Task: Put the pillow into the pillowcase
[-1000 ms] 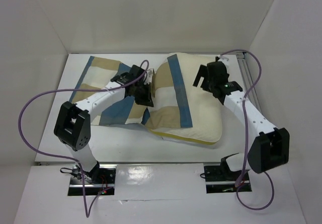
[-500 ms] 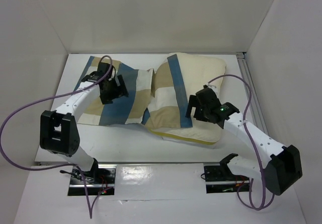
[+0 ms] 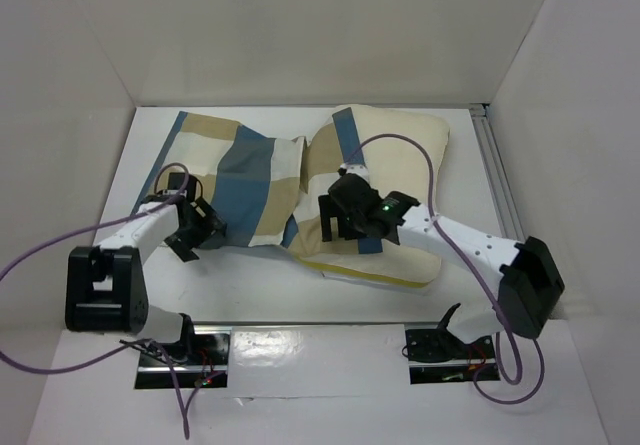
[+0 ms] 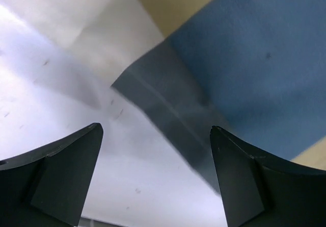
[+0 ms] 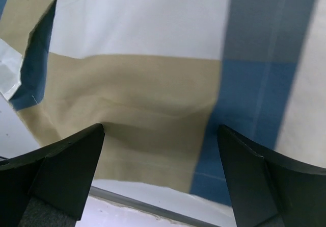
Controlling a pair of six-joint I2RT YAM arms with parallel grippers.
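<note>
The checked pillowcase [image 3: 240, 175] lies spread on the white table [image 3: 250, 280]. Its right part is drawn over the left half of the cream pillow [image 3: 410, 155], whose right half and yellow-piped front edge stay bare. My left gripper [image 3: 188, 237] hangs open over the case's near-left edge. In the left wrist view the open left gripper [image 4: 155, 135] frames bare table [image 4: 76, 109] and a blue corner of the pillowcase [image 4: 254, 58]. My right gripper [image 3: 332, 221] hovers open over the covered front-left of the pillow. The right wrist view shows this gripper [image 5: 160, 130] above tan and blue checks of the pillowcase [image 5: 142, 84], holding nothing.
White walls enclose the table on three sides. A metal rail [image 3: 495, 175] runs along the right edge. Purple cables loop from both arms, one [image 3: 400, 145] arching over the pillow. The arm bases [image 3: 180, 350] sit at the near edge.
The left gripper let go of the pillowcase's middle, opened, and drew back to its near-left edge. The right arm swung from the pillow's far right to its covered front-left.
</note>
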